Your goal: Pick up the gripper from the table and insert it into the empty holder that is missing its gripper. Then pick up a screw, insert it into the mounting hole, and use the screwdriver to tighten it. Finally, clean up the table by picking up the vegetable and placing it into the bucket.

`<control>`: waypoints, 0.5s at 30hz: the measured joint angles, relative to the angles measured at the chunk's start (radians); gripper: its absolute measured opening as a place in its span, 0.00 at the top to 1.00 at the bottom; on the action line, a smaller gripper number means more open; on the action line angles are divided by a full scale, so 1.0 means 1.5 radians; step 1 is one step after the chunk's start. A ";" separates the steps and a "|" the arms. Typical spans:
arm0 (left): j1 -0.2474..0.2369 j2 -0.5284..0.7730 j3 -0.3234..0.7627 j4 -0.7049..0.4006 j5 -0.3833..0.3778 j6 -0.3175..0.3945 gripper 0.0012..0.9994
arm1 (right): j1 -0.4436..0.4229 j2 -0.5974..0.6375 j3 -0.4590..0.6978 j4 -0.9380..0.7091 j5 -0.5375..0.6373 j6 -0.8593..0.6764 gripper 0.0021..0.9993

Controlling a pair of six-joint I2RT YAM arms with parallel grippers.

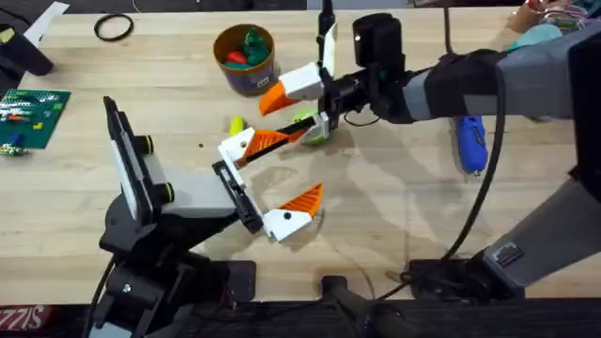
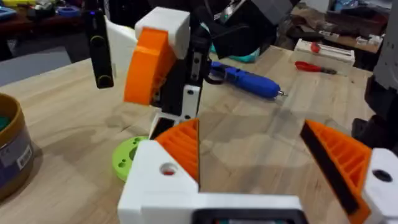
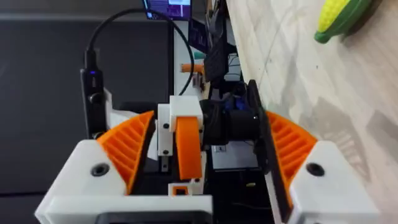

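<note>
Fingers of the left gripper (image 1: 300,164) are spread wide, holding nothing, a little way off on the near side of the bucket (image 1: 252,80). The right gripper (image 3: 210,124) is spread wide too, just beside the bucket. The blue screwdriver (image 1: 470,143) lies on the counter (image 1: 394,216), far to the right of the bucket.

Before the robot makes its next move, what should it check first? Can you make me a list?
1. Left gripper ready to grab: ok, its jaws stand wide apart.
2. Right gripper ready too: ok, jaws apart with nothing clamped between them.
3. Room between the two grippers: cannot tell; they face each other closely over the table's middle.
4. Screwdriver free to take: ok, it lies alone on the table.
5. Corn cleared away: not ok, it lies on the table beside the bucket.
6. Bucket upright: ok, with red and green things already inside.
</note>
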 joint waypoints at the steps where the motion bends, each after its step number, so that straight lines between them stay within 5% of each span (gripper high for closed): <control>1: 0.000 0.000 0.000 0.000 0.000 0.000 0.01 | -0.006 0.000 0.000 -0.004 -0.003 -0.005 0.01; 15: 0.000 0.000 0.000 0.000 0.000 0.000 0.01 | -0.069 0.000 0.000 -0.132 -0.015 -0.144 0.00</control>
